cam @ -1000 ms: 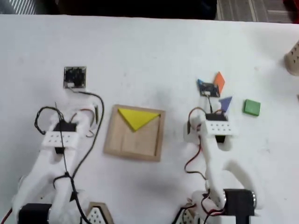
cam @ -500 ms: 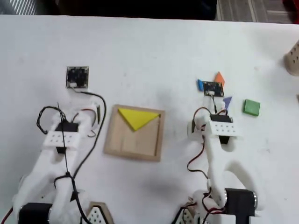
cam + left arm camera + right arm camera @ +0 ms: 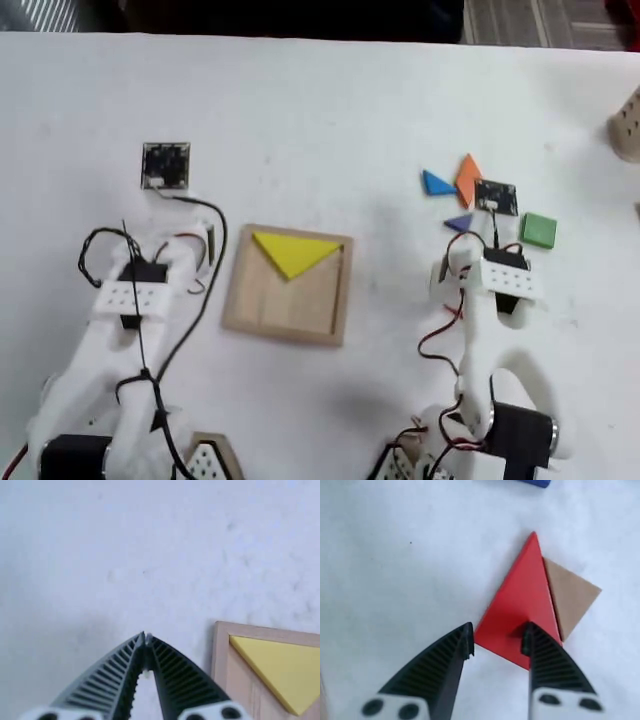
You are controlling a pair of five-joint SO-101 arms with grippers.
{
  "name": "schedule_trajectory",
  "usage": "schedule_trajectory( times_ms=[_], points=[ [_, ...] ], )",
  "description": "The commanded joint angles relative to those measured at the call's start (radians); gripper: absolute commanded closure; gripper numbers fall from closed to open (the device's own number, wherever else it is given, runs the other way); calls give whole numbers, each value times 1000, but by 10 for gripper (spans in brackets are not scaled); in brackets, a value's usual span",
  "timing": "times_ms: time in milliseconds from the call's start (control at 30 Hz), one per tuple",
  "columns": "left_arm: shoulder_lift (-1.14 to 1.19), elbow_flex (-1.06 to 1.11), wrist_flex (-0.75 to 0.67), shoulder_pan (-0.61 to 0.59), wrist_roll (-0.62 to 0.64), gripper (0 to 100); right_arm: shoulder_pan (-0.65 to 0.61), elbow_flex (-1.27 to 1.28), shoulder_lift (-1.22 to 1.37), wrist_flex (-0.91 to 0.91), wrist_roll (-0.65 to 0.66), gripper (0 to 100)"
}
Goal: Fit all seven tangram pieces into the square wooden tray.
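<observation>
Swinging to its right over the last second, the right gripper [image 3: 497, 632] now hangs with jaws apart over the red triangle [image 3: 520, 600], probably the next piece to lift. The left gripper [image 3: 145, 641] rests closed beside the wooden tray [image 3: 233, 300], which holds one yellow triangle [image 3: 295, 250]. The counter [image 3: 320, 120] is white, and the room behind it is dark.

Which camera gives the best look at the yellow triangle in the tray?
The high view: the whole yellow triangle lies in the tray, unobstructed. The left wrist view catches part of it, cut by the frame edge.
</observation>
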Motion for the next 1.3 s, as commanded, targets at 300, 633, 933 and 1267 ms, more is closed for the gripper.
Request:
schedule_trajectory(
  times_ms=[300,633,933,1267],
  points=[
    [-30,-6,-25,13,-87,980,4,-32,-41,64,173,748],
    [-30,-6,-25,13,-91,980,-2,-44,-33,59,222,772],
    [-30,-6,-20,13,-91,980,-1,-48,59,54,293,685],
    [-30,-6,-18,13,-91,980,-24,-61,88,73,344,738]
  ],
)
